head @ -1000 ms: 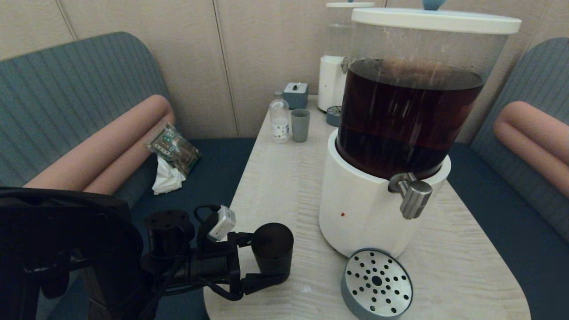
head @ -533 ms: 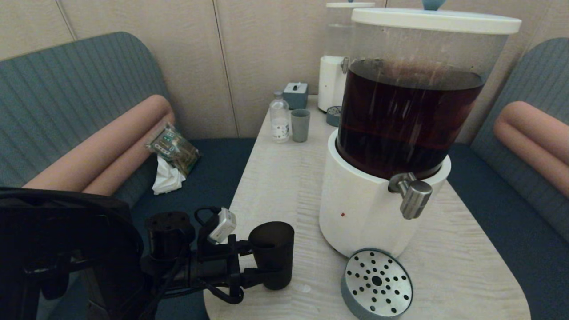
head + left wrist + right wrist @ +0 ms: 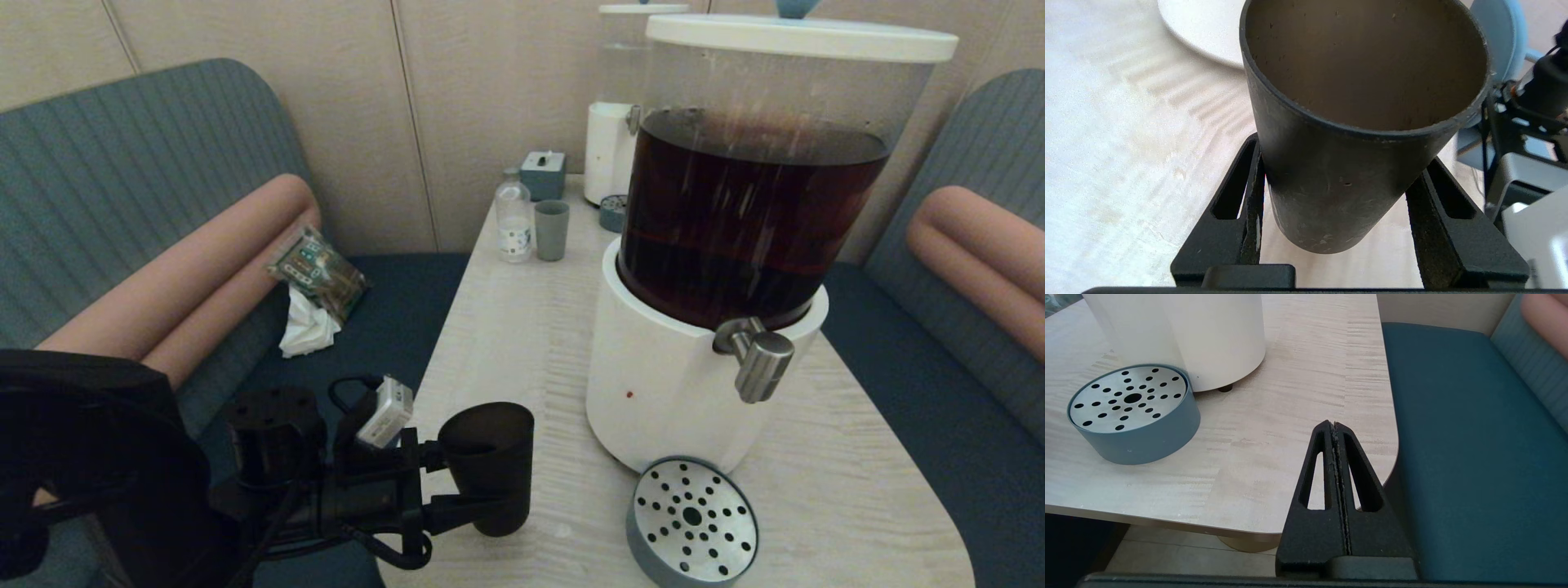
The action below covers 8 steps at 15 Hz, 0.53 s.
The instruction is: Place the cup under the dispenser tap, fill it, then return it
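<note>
The dark smoky cup (image 3: 488, 465) (image 3: 1347, 122) hangs just above the table's near left part, slightly tilted, and no liquid shows inside. My left gripper (image 3: 467, 483) (image 3: 1343, 163) is shut on the cup, one finger on each side of its lower wall. The steel dispenser tap (image 3: 759, 359) juts from the white base (image 3: 653, 400) under the tank of dark brown liquid, well right of the cup. The round perforated drip tray (image 3: 692, 523) (image 3: 1133, 412) lies before the base, below and left of the tap. My right gripper (image 3: 1334, 424) is shut and empty off the table's near right corner.
At the table's far end stand a clear-tank dispenser (image 3: 620, 122), a grey-green cup (image 3: 552, 230), a small bottle (image 3: 513, 220) and a blue-grey box (image 3: 543, 174). Upholstered benches flank the table; a packet and tissue (image 3: 314, 286) lie on the left one.
The left gripper has lifted the cup off the table, tipped it a little and drawn it slightly left. The right arm has not moved.
</note>
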Tool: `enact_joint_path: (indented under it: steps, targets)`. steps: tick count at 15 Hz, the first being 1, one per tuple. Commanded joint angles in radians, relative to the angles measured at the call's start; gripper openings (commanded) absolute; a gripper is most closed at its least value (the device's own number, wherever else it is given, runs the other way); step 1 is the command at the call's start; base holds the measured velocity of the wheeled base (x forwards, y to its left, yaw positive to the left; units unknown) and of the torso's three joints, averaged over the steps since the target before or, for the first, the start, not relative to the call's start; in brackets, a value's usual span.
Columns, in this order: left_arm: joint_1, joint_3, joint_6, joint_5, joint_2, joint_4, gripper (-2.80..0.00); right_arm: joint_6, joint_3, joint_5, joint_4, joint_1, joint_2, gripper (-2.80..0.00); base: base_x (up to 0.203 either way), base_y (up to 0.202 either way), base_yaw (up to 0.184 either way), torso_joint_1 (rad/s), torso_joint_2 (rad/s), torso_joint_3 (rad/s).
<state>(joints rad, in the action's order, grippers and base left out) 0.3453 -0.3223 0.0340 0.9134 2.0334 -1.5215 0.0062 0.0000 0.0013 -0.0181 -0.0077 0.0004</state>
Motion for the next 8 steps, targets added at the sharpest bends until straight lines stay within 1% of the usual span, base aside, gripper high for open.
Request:
enact_joint_path:
  steps: [1,3,5,7,8]
  targets:
    - [0.000,0.027,-0.001,0.004,-0.109,-0.009,-2.80,0.000,0.006,0.000,0.000,0.000,-0.002,-2.80,0.000,0.000,0.000,0.000,0.00,0.000]
    - [0.009,0.037,-0.025,0.005,-0.180,-0.009,-2.80,0.000,0.006,0.000,0.000,0.000,-0.002,-2.80,0.000,0.000,0.000,0.000,0.00,0.000]
    - [0.040,0.049,-0.036,0.000,-0.212,-0.009,-2.80,0.000,0.006,0.000,0.000,0.000,-0.002,-2.80,0.000,0.000,0.000,0.000,0.00,0.000]
    - [0.077,0.033,-0.062,-0.043,-0.226,-0.009,-2.80,0.000,0.006,0.000,0.000,0.000,-0.003,-2.80,0.000,0.000,0.000,0.000,0.00,0.000]
    - [0.096,0.020,-0.066,-0.049,-0.222,-0.009,-2.80,0.000,0.006,0.000,0.000,0.000,-0.003,-2.80,0.000,0.000,0.000,0.000,0.00,0.000]
